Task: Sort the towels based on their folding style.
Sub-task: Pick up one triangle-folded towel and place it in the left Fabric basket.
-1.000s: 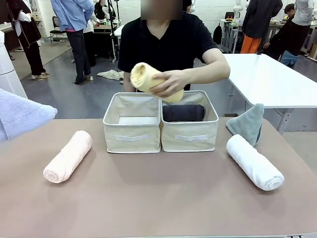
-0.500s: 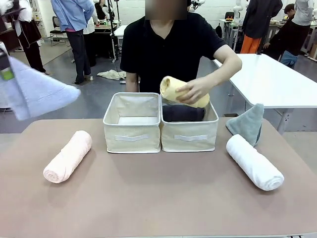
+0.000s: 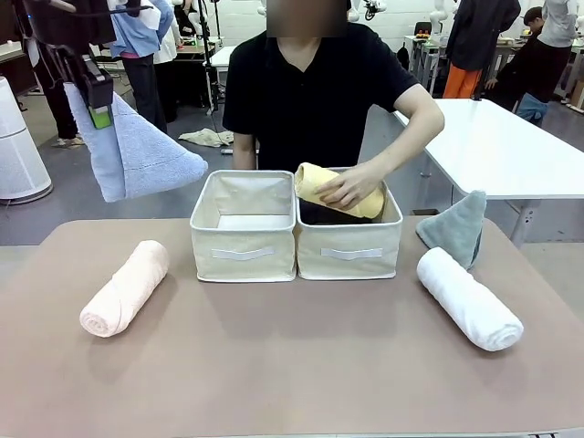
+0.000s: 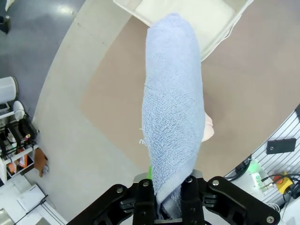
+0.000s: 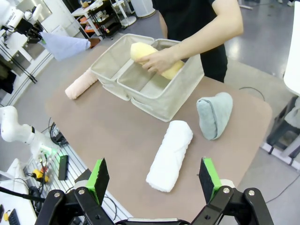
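Front view: my left gripper (image 3: 99,111) clamps the light blue triangle-folded towel (image 3: 141,151) aloft; my right gripper (image 5: 153,180) gapes wide, empty.

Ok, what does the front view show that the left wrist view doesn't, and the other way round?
Front view: the person's hand holding the yellow towel at the top of the right basket, plus the white roll and the grey-teal triangle. Left wrist view: a close look down at the fingers pinching the light blue towel's edge, and cabling on the slatted metal base beside the table. Both: the left gripper shut on that towel, the left basket, the pink roll.
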`<action>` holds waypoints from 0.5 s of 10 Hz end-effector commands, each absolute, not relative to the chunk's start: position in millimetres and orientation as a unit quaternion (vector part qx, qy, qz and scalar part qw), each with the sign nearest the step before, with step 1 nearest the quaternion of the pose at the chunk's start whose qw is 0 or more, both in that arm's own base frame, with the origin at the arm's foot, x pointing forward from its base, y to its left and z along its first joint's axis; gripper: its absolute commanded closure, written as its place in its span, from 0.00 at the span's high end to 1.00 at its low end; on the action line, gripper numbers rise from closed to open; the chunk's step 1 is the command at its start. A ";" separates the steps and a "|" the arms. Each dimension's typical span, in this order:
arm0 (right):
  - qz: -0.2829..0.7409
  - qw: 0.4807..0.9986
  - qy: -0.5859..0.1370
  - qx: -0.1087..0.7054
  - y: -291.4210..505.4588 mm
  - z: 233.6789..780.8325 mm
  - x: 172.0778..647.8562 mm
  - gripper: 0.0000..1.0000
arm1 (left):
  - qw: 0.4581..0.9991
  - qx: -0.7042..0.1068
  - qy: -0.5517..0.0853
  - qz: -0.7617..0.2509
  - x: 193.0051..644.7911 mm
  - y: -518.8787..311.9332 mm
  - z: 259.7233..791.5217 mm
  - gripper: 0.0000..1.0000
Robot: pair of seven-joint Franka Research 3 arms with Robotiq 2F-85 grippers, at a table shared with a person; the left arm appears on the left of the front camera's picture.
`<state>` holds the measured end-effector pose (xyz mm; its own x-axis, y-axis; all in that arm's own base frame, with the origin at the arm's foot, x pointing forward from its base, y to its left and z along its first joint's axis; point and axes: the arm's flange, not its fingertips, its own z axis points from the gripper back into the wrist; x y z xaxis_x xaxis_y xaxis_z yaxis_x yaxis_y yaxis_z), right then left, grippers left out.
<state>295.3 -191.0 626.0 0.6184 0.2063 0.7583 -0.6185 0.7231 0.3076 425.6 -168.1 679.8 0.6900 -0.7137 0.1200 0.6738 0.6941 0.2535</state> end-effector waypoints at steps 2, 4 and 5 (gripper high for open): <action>0.243 0.853 -0.363 0.285 -190.3 624.8 295.6 1.00 | 0.910 0.097 -0.121 -0.384 410.5 -159.3 680.3 0.17; 0.243 0.853 -0.363 0.285 -190.3 624.8 295.6 1.00 | 0.910 0.097 -0.121 -0.384 410.5 -159.3 680.3 0.17; 0.243 0.853 -0.363 0.285 -190.3 624.8 295.6 1.00 | 0.914 0.097 -0.109 -0.378 416.4 -163.8 682.8 0.17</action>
<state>295.3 -191.0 626.0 0.6184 0.2063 0.7583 -0.6185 0.7231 0.3076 414.6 -163.1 682.5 0.6908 -0.7121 0.1255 0.6696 0.6955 0.2606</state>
